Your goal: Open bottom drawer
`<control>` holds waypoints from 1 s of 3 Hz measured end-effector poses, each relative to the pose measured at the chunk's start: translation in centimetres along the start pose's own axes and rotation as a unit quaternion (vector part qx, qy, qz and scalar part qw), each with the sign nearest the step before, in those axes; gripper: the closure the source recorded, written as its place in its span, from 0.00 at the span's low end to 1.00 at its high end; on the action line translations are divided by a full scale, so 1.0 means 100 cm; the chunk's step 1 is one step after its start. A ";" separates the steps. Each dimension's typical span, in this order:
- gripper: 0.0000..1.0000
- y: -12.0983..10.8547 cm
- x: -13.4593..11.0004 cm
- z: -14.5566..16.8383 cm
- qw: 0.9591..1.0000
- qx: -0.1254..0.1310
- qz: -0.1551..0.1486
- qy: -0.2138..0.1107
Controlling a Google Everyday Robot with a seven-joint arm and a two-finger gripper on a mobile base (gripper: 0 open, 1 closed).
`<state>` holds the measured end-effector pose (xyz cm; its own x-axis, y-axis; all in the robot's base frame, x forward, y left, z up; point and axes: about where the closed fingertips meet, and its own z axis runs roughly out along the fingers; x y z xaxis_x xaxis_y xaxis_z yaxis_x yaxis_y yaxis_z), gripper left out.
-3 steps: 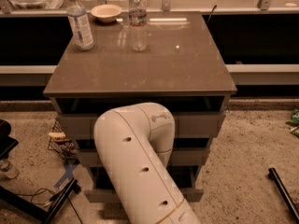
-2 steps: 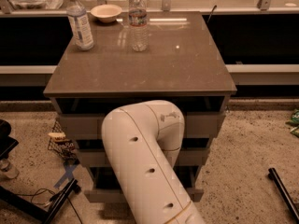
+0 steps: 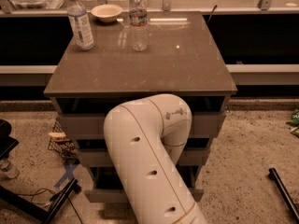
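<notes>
A light-grey cabinet (image 3: 140,73) with three drawer tiers stands in front of me. My white arm (image 3: 149,162) bends down in front of it and covers the middle of all three fronts and their handles. Only the ends of the bottom drawer (image 3: 99,195) show, low on the left and right. I cannot tell how far out it stands. My gripper is hidden behind the lower part of the arm, somewhere in front of the drawers.
Two water bottles (image 3: 80,21) (image 3: 138,20) and a small bowl (image 3: 106,12) stand on the cabinet top. A wire basket (image 3: 63,144) and a black stand (image 3: 28,204) are on the floor at left. A black bar (image 3: 282,190) lies at right.
My arm's elbow has shifted a little to the right and slightly up in the picture. Nothing else has moved.
</notes>
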<state>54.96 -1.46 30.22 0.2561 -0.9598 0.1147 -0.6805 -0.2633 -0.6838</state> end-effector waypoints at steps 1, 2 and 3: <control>1.00 0.000 0.000 0.000 1.000 0.000 0.000 0.000; 1.00 0.011 0.011 0.039 0.999 -0.043 0.016 0.027; 1.00 0.014 0.039 0.087 0.993 -0.083 0.036 0.081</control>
<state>60.99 -4.77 23.43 0.0985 -0.9764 0.1924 -0.7998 -0.1927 -0.5685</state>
